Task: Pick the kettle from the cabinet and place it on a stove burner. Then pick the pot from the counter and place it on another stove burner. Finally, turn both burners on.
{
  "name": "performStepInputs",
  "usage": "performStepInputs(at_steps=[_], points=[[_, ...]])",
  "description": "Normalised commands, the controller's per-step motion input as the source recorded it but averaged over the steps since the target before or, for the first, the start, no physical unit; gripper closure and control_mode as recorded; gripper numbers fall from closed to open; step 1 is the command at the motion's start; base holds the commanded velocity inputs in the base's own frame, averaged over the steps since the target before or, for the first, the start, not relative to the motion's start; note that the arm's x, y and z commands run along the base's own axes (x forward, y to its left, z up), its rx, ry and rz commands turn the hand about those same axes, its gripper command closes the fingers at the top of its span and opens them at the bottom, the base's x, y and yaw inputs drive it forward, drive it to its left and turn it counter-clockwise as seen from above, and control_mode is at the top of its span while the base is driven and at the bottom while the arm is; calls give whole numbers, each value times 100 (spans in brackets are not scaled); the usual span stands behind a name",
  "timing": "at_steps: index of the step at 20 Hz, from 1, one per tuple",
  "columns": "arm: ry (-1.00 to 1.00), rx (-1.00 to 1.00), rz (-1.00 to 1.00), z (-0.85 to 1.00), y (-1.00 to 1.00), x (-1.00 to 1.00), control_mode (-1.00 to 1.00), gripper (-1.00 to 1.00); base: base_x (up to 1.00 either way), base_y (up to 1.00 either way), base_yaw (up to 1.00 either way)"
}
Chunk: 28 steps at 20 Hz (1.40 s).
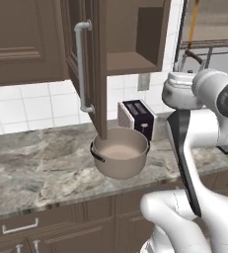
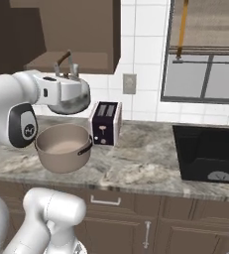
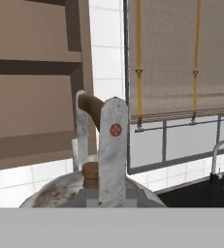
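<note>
The shiny silver kettle (image 2: 69,97) hangs in the air just in front of the open cabinet (image 2: 71,34), above and slightly behind the pot (image 2: 62,146). My gripper (image 2: 68,68) is shut on the base of the near metal upright that carries the kettle's arched brown handle (image 3: 91,104), with one finger (image 3: 113,145) on each side; the kettle's domed top (image 3: 60,191) sits below them. In the left base view the kettle (image 1: 177,93) shows beside my arm, right of the cabinet's (image 1: 130,39) bare shelf. The beige pot (image 1: 119,153) rests on the marble counter (image 1: 36,163). The stove is out of view.
The cabinet door (image 1: 98,64) with its silver bar handle (image 1: 80,66) stands open over the pot. A toaster (image 2: 105,123) sits behind the pot against the tiled wall. A black sink (image 2: 205,154) lies to the right under a window (image 2: 205,49).
</note>
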Motion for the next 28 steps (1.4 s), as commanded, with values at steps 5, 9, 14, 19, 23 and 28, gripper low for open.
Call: performStepInputs(at_steps=[5,9,14,19,23,28], points=[[0,0,0,0,0,0,100,100,-19,0,-25],[0,0,0,0,0,0,100,100,-10,0,-27],[0,0,0,0,0,0,100,100,-7,0,-29],[0,0,0,0,0,0,100,100,0,11,-34],[0,0,0,0,0,0,100,100,0,12,-39],[0,0,0,0,0,0,100,100,0,7,-41]])
